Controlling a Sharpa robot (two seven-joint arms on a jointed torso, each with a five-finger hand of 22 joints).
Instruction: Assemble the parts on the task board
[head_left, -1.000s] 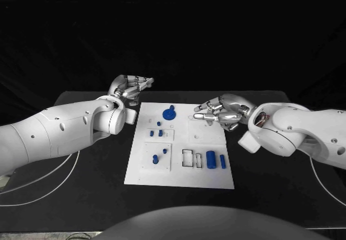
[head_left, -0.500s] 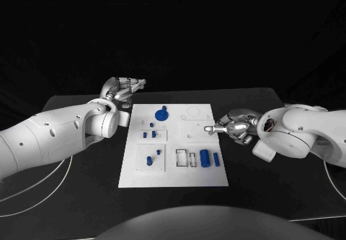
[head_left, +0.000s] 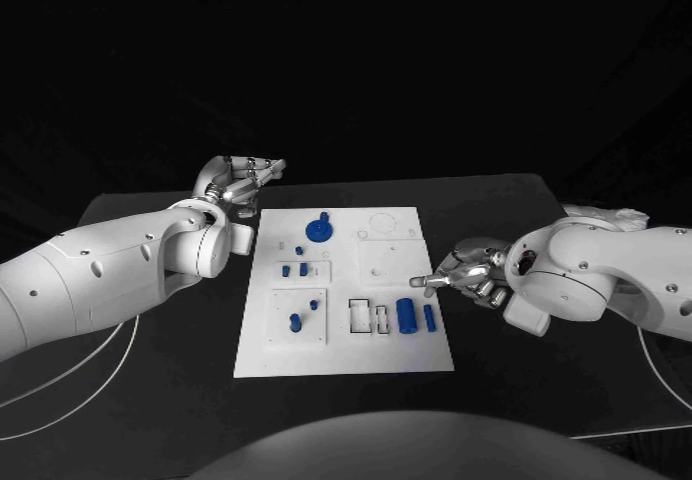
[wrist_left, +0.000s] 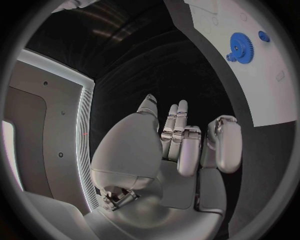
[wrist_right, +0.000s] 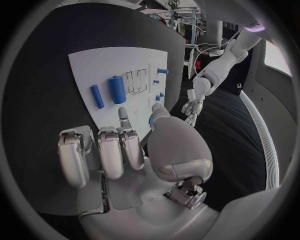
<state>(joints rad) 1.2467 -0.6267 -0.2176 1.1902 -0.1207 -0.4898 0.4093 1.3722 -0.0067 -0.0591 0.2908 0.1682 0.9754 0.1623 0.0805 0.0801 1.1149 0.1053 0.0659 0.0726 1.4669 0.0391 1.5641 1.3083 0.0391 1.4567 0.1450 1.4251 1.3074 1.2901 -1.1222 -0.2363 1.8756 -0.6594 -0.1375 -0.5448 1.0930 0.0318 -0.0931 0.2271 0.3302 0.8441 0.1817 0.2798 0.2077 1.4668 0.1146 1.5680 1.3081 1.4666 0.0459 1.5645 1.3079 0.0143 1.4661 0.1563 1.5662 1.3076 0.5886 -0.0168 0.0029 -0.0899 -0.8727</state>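
Right robot hand (head_left: 469, 275) now withdrawn from board's far end to right edge of task board (head_left: 346, 350), fingers curled, empty. Left robot hand (head_left: 238, 180) open, off-board. Blue parts (head_left: 410, 316) unplaced; assembly pending.

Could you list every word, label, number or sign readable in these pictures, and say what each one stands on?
None can be read.
The task board carries only thin outlines and the blue parts, with no lettering visible.
The left hand, the right hand and the white arms show no legible marks.
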